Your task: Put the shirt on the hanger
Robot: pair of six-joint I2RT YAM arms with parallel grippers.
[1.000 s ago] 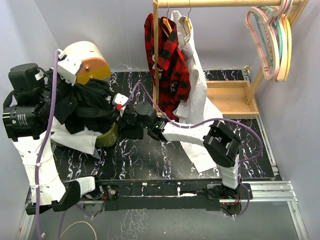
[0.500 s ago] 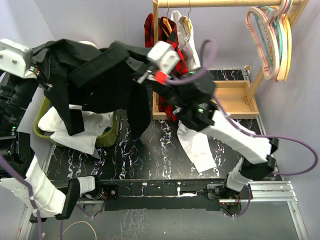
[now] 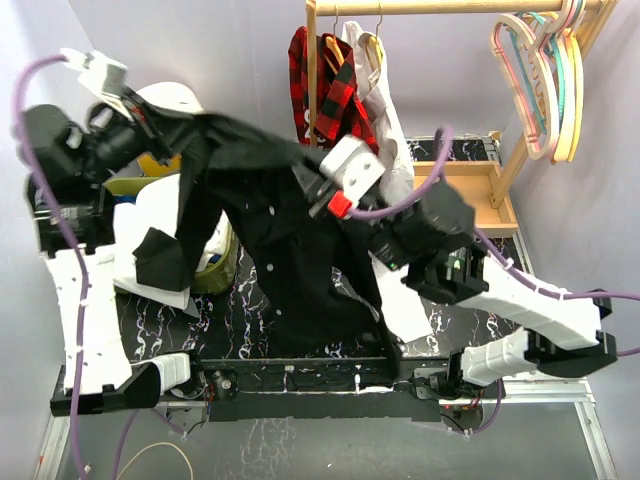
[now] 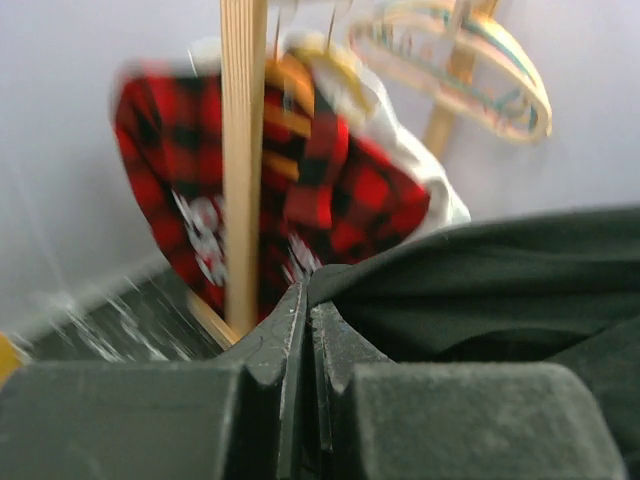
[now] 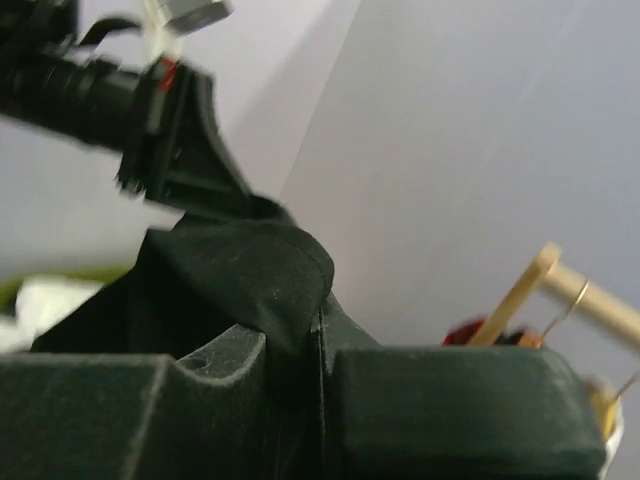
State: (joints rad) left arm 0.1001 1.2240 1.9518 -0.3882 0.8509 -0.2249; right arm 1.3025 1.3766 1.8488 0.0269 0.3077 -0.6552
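Observation:
The black shirt (image 3: 290,260) hangs spread between my two grippers, front and small white buttons showing, its hem down near the table's front edge. My left gripper (image 3: 192,140) is shut on its upper left edge; in the left wrist view the fingers (image 4: 308,300) pinch black cloth (image 4: 480,290). My right gripper (image 3: 312,185) is shut on the upper right edge; in the right wrist view the closed gripper (image 5: 318,320) has a fold of black fabric (image 5: 230,280) bulging over it. No free pale wood hanger shows; it is out of view.
The wooden rack post (image 3: 311,100) stands just behind the shirt. A red plaid shirt (image 3: 335,130) and a white shirt (image 3: 390,160) hang on it. Pastel hangers (image 3: 550,80) hang top right. A green basket (image 3: 215,268) with white cloth (image 3: 150,250) sits left.
Both arms lifted the black shirt out of the basket area. It went from a bunched heap to a spread sheet hanging over the table, and the right arm swung right and nearer.

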